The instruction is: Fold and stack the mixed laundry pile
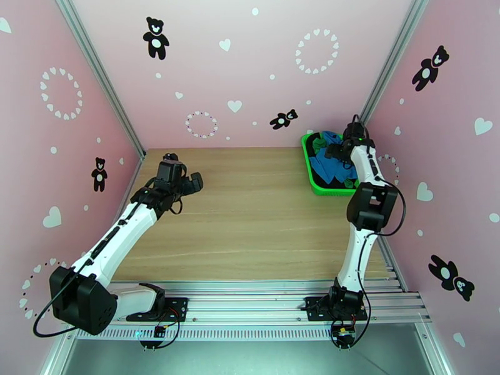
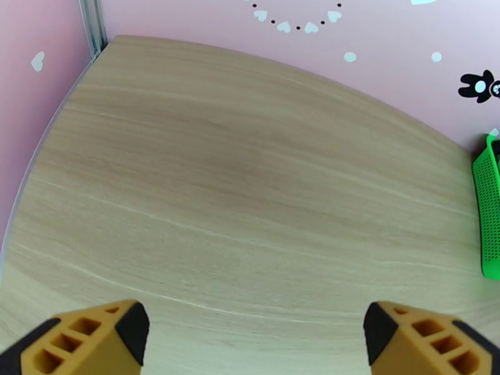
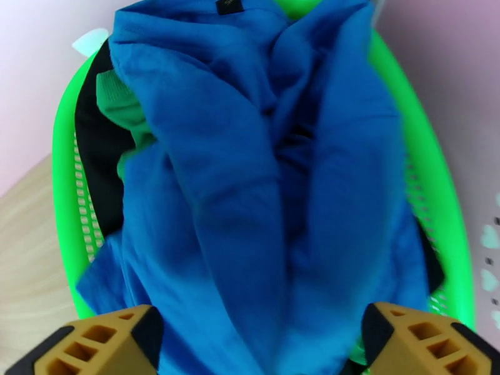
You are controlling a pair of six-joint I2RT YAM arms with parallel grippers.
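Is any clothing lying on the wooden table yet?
No, the blue T-shirt, green garment and black garment all lie in the green basket.

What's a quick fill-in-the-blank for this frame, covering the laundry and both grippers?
1. The top garment in the basket is ____.
2. The ____ gripper is over that basket, jaws apart.
3. The left gripper, open above the table, holds ____.
Missing words: blue; right; nothing.
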